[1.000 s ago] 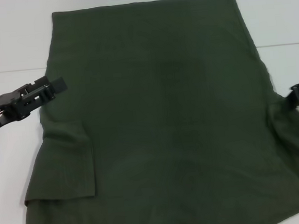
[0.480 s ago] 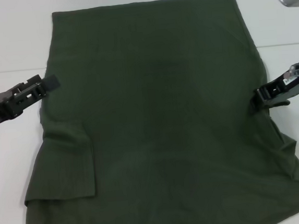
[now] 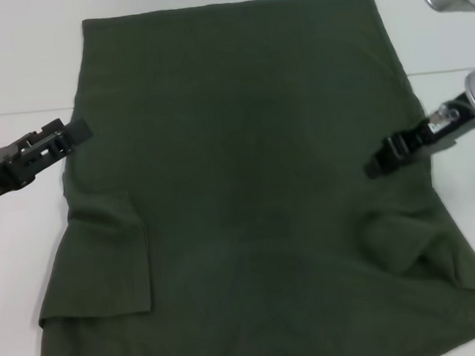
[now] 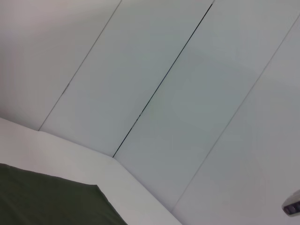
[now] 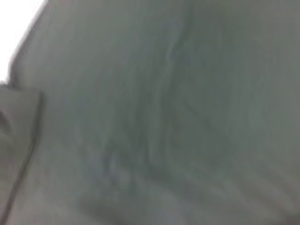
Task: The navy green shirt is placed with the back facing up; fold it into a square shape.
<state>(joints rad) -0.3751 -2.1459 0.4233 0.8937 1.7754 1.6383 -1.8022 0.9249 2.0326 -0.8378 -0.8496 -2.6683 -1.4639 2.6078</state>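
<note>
Our left gripper (image 3: 82, 130) hung at the shirt's left edge, fingers not visibly on cloth; we couldn't tell their state. The navy green shirt (image 3: 246, 185) lay back-up on the white surface (image 3: 11, 64), left sleeve already folded in. Our right gripper (image 3: 375, 166) was over the right side, apparently pinching cloth to fold the sleeve inward; grip unclear.

The navy green shirt (image 3: 247, 194) covers most of the white tabletop (image 3: 12, 73), leaving bare strips along its left and right sides and at the far corners. The left end effector (image 3: 71, 134) sits at the shirt's left edge, over the bare strip. The right end effector (image 3: 382, 161) reaches in above the shirt's right side, just beyond a raised fold (image 3: 397, 239).
</note>
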